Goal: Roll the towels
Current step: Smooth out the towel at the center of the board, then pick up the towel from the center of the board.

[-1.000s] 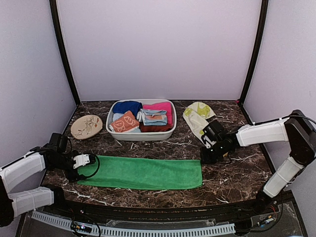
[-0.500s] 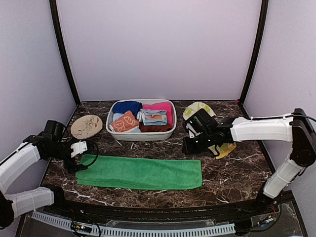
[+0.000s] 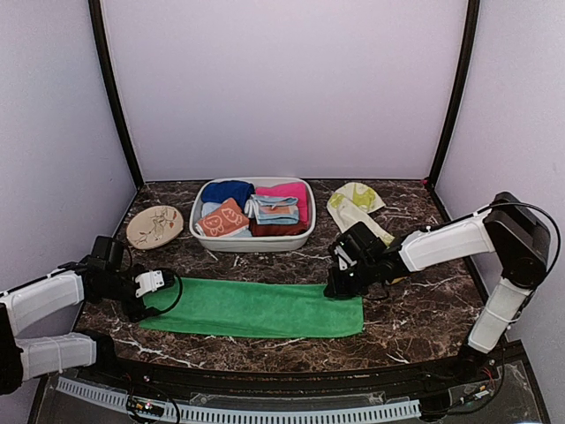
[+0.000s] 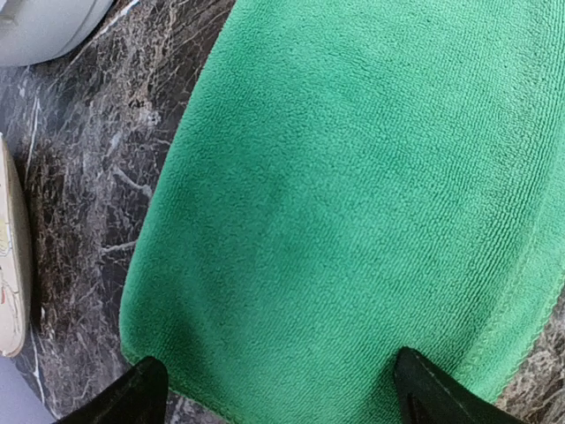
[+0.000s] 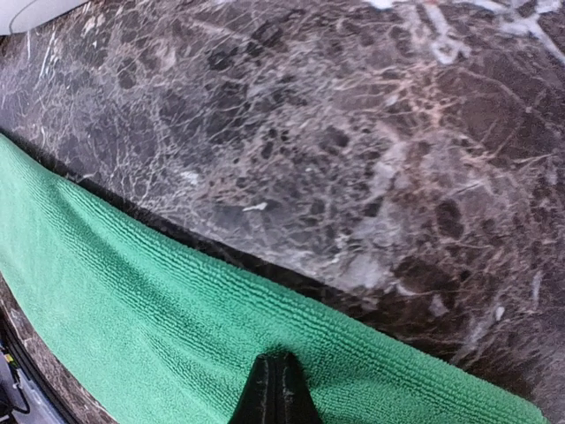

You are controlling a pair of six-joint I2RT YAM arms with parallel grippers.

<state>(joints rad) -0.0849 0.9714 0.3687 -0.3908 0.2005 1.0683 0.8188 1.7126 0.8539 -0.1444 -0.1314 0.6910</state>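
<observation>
Green towel (image 3: 256, 307) lies flat on the near table (image 3: 415, 318), long axis left-to-right, short ends toward my arms. Printed towel (image 3: 353, 208) sits rumpled back right, beside the basin (image 3: 253, 244). My left gripper (image 4: 281, 393) straddles the left end, spread wide, holding nothing. My right gripper (image 5: 278, 389) is closed at the far right corner; cloth nipped or not, can't tell. Risk: one-sided pull skews the strip — roll cones.

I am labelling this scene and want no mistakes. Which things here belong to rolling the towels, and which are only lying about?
For the job:
- green towel, spread flat
- cream towel with yellow-green shapes

Lying about:
- white tub
- folded cloths inside it
- round patterned plate
</observation>
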